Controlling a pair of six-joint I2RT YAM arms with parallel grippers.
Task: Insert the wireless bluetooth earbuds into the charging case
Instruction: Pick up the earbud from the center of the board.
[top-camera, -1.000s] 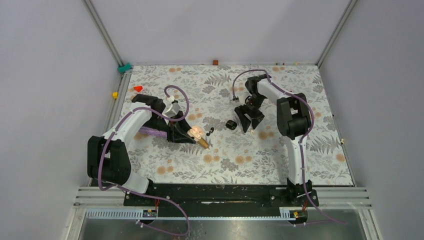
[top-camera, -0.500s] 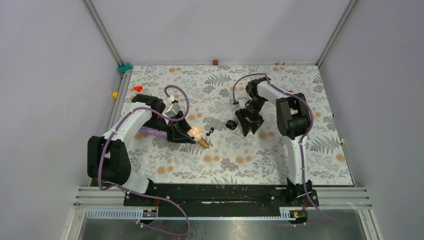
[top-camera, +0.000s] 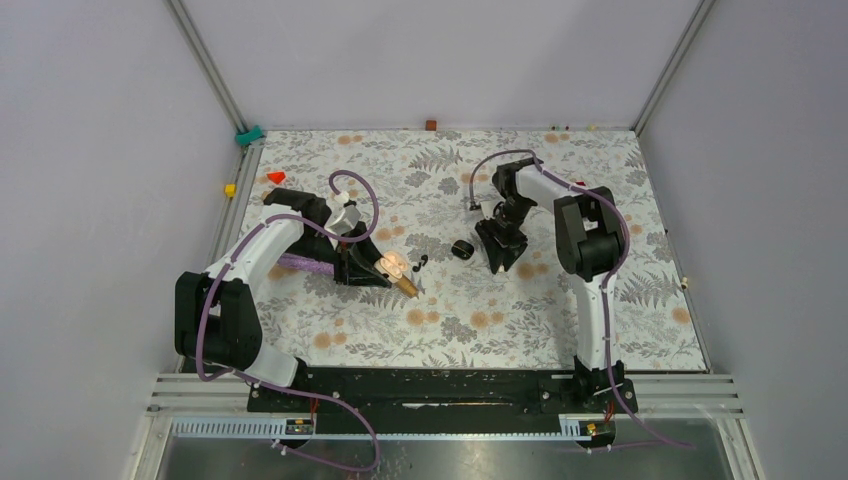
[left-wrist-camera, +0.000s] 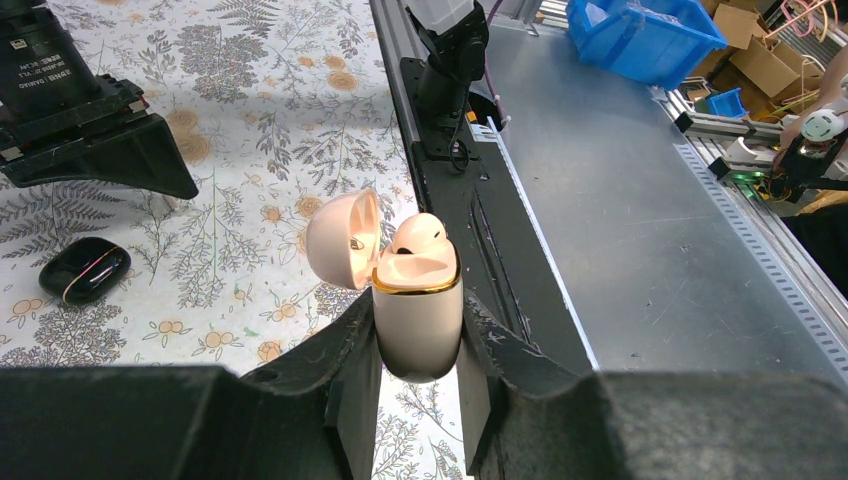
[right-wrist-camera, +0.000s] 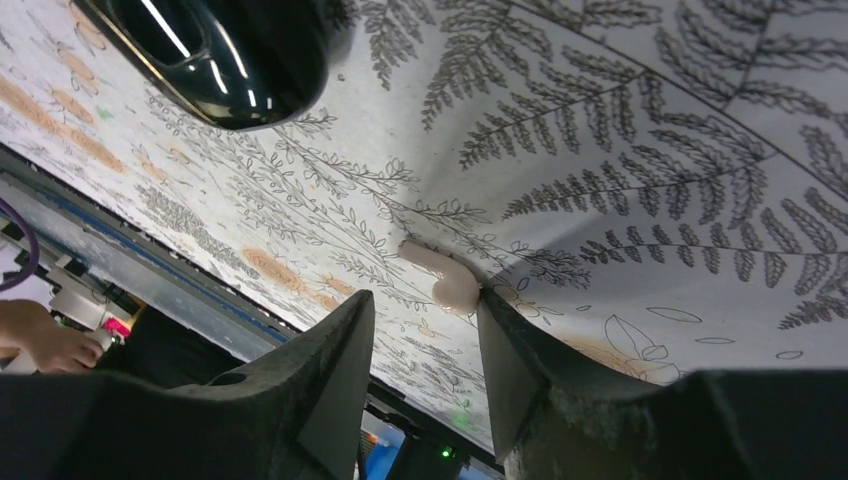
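Observation:
My left gripper (top-camera: 393, 266) is shut on a cream-pink case (left-wrist-camera: 417, 310) with its lid open. One cream earbud (left-wrist-camera: 418, 232) sits in it. The glossy black charging case (top-camera: 461, 249) lies closed on the mat. It also shows in the left wrist view (left-wrist-camera: 85, 273) and the right wrist view (right-wrist-camera: 220, 50). Two tiny black earbuds (top-camera: 419, 262) lie between it and the cream-pink case. My right gripper (top-camera: 498, 250) is open, low over the mat just right of the black case. A loose cream earbud (right-wrist-camera: 440, 275) lies on the mat and touches the tip of its right finger (right-wrist-camera: 500, 330).
A red cone (top-camera: 276, 177), a yellow block (top-camera: 230, 190) and a green clip (top-camera: 248, 134) lie at the mat's far left. A brown block (top-camera: 431, 124) lies at the far edge. A purple object (top-camera: 305, 264) lies under my left arm.
My right wrist has shifted a little, bringing the open gripper closer over the mat beside the black case. The left arm and its cream-pink case have not moved.

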